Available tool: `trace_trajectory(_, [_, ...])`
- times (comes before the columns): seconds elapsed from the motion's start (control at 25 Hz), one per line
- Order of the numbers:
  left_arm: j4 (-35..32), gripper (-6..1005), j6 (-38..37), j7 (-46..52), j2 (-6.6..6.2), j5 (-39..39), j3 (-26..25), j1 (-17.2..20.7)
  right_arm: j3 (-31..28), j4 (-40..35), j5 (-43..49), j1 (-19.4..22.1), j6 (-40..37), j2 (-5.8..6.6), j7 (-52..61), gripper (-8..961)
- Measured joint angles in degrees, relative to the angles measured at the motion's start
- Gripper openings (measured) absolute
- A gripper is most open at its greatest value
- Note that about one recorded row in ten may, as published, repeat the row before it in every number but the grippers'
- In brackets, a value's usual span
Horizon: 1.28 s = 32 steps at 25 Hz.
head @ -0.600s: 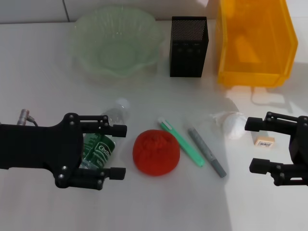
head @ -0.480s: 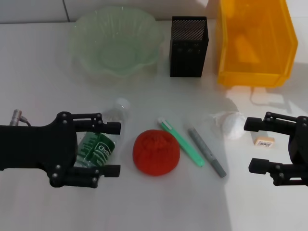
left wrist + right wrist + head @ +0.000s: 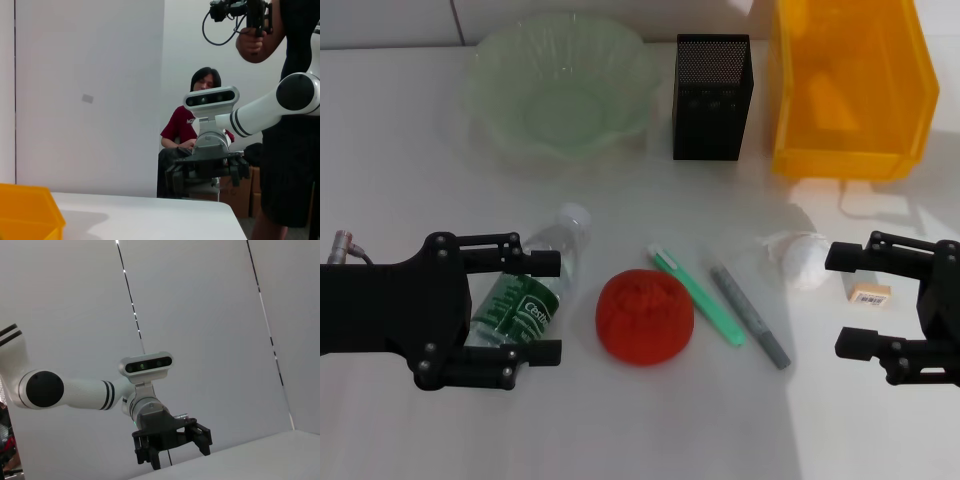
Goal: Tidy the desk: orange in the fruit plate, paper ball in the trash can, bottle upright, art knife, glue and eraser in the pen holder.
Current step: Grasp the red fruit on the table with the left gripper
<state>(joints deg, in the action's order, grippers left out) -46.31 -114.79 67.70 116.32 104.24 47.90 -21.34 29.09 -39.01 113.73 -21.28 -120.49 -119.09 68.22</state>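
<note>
Bottle (image 3: pixel 533 290) lies on its side on the desk (image 3: pixel 650 420), its green-labelled body well below the spread fingers of the left claw (image 3: pixel 546 307), cap beyond the upper finger; the fingers do not touch it. Past the fingertips, lower down on the desk, sits the orange (image 3: pixel 645 315). The right claw (image 3: pixel 848 300) hovers wide open, holding nothing, with the paper ball (image 3: pixel 802 258) and the eraser (image 3: pixel 868 292) on the desk well below its fingers.
</note>
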Motion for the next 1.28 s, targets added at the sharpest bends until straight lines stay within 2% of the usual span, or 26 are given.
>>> trace_trajectory(0.2, [-0.16, 708, 0.12, 1.61, 0.03, 0.01, -0.09, -0.31, -0.1, 0.6, -0.38, 0.33, 0.0, 0.0, 0.0, 794])
trace_trajectory(0.4, [-0.87, 701, 0.82, 6.04, 0.1, 1.03, 0.24, -2.63, -1.67, 1.84, -0.55, 0.97, 0.0, 0.09, -0.53, 794])
trace_trajectory(0.6, [-2.36, 694, 5.37, 7.06, 1.38, 3.48, 0.41, -5.17, -3.97, 2.05, -0.55, 3.06, 0.24, 0.1, -0.82, 794])
trace_trajectory(0.68, [-2.38, 692, 5.93, 7.08, 1.48, 3.82, 0.43, -5.41, -5.37, 2.29, -0.56, 4.1, 0.61, 0.12, -0.9, 794])
trace_trajectory(0.72, [-2.36, 690, 8.6, 7.24, 1.95, 5.79, 0.93, -7.22, -5.98, 2.52, -0.55, 4.57, 0.78, 0.16, -1.09, 793])
trace_trajectory(0.8, [-2.09, 687, 10.45, 7.69, 2.1, 7.07, 1.98, -8.56, -7.25, 3.17, -0.53, 5.56, 1.14, 0.34, -1.48, 793])
trace_trajectory(0.96, [-1.94, 682, 17.52, 10.39, 2.24, 8.55, 8.31, -10.67, -8.77, 3.91, -0.51, 7.6, 2.98, 0.54, -1.69, 793])
trace_trajectory(1.0, [-1.94, 681, 17.52, 10.39, 2.24, 8.55, 8.31, -10.67, -9.01, 4.01, -0.53, 7.93, 3.38, 0.56, -1.69, 793])
trace_trajectory(1.04, [-2.19, 679, 21.56, 11.42, 2.25, 8.65, 12.92, -10.98, -9.27, 4.08, -0.53, 8.14, 3.56, 0.58, -1.69, 793])
trace_trajectory(1.08, [-2.19, 678, 21.56, 11.42, 2.25, 8.65, 12.92, -10.98, -9.49, 4.11, -0.49, 8.29, 3.68, 0.6, -1.69, 793])
trace_trajectory(1.16, [-2.69, 675, 27.32, 12.6, 2.24, 8.8, 19.08, -11.1, -9.72, 4.12, -0.3, 8.57, 3.9, 0.62, -1.69, 793])
trace_trajectory(1.2, [-2.69, 674, 27.32, 12.6, 2.24, 8.8, 19.08, -11.1, -9.75, 4.12, -0.24, 8.69, 4.02, 0.64, -1.69, 793])
trace_trajectory(1.24, [-2.9, 673, 29.96, 13.54, 2.24, 9.35, 22.34, -11.52, -9.75, 4.12, -0.22, 8.81, 4.22, 0.66, -1.69, 793])
trace_trajectory(1.28, [-2.94, 671, 30.88, 13.89, 2.25, 10.18, 23.43, -11.84, -9.76, 4.12, -0.21, 8.86, 4.42, 0.68, -1.69, 793])
